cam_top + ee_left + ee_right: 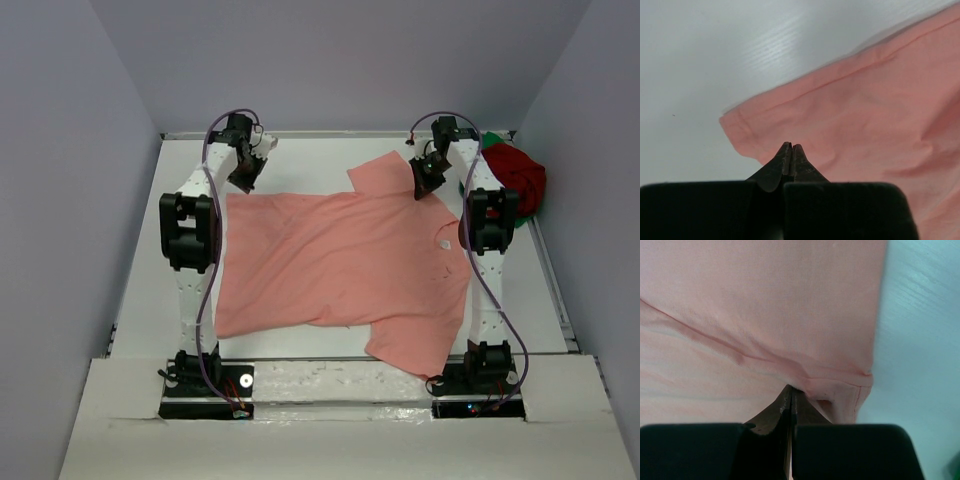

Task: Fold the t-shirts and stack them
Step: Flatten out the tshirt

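The salmon-pink t-shirt (340, 265) lies spread flat on the white table (130, 300), one sleeve toward the front, the other toward the back. My left gripper (241, 185) is shut, its tips (791, 146) in the air above the cloth (865, 110) at the far-left hem corner; no fold shows between them. My right gripper (425, 188) is shut on the pink shirt (765, 305) at the far sleeve's seam, where the cloth puckers toward its tips (791, 388). The dark red t-shirt (518, 172) sits bunched at the back right, with the green one (489, 144) peeking out beneath it.
Grey walls close in the table on the left, back and right. The bunched shirts sit right beside my right arm's elbow (487, 215). Bare table (320, 150) runs behind the pink shirt and along its left side.
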Robot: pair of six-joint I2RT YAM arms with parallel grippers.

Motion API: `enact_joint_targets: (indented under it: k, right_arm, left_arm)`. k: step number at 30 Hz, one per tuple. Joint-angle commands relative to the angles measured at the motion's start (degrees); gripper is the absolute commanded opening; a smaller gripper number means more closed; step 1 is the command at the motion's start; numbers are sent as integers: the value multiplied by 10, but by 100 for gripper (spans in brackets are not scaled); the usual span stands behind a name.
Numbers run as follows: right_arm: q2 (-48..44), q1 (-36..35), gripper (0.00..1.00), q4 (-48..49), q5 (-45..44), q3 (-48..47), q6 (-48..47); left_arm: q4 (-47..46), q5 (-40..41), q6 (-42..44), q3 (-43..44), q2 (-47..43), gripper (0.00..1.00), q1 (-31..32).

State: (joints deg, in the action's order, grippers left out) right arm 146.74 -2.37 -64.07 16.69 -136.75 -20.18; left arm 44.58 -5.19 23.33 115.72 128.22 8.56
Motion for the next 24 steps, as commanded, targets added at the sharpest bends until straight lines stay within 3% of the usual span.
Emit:
enact_joint_targets:
  k: [1, 9, 24]
  right_arm:
    - [-7, -4, 0, 20, -10, 15, -13]
    - [-5, -4, 0, 18, -16, 17, -15]
    - [1, -4, 0, 23, -22, 10, -18]
  left_arm:
    - [2, -3, 0, -73, -33, 0, 2]
    - [-13, -14, -6, -99, -13, 0, 2]
    - [-11, 24, -14, -39, 80, 0, 3]
